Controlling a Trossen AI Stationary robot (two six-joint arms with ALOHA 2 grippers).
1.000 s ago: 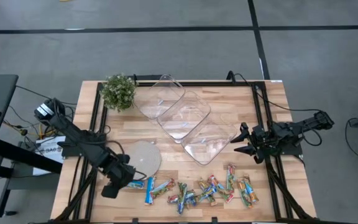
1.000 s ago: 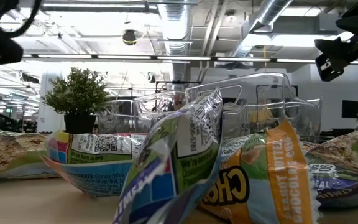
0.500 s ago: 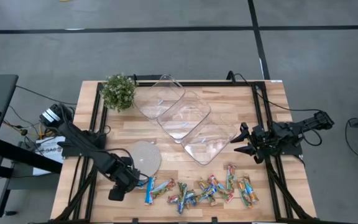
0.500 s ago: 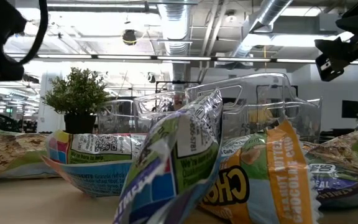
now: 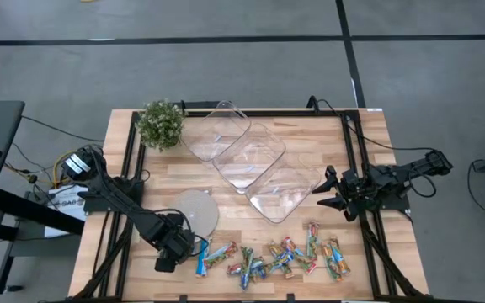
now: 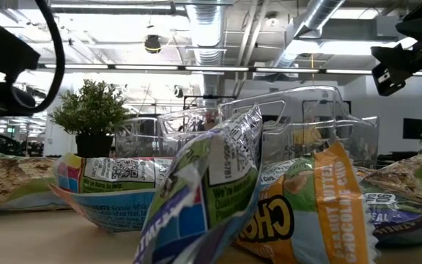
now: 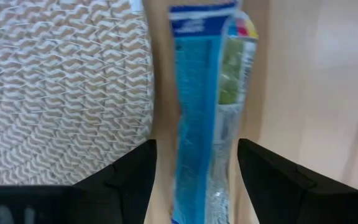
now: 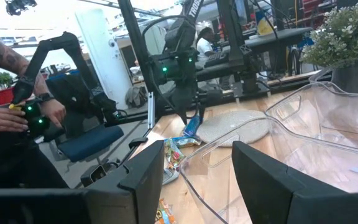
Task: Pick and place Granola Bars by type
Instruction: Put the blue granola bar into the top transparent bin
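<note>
Now hovering over the leftmost blue-and-white wrapped granola bar: left gripper, jaws partly open on either side of the wrapper, not yet closed on anything. Lying flat on the pale wooden worktop, just beside the round grey woven disc, at the left end of the row of granola bars strung along the front edge. Parked at the right edge of the worktop, beside the nearest of three clear plastic trays: right gripper, jaws partly apart and empty.

Likely trouble from here: a finger catching the disc's rim on the way down, given the bar so near it; a thin, slick wrapper sliding out of a closing pinch; a neighbouring bar nudged or pinched along, since the row overlaps in places. Risk too of a bar pushed off the front edge, with little worktop beyond the row.

Open room: bare wood left of the disc and between row and trays; small green potted plant well clear at the back left corner.
</note>
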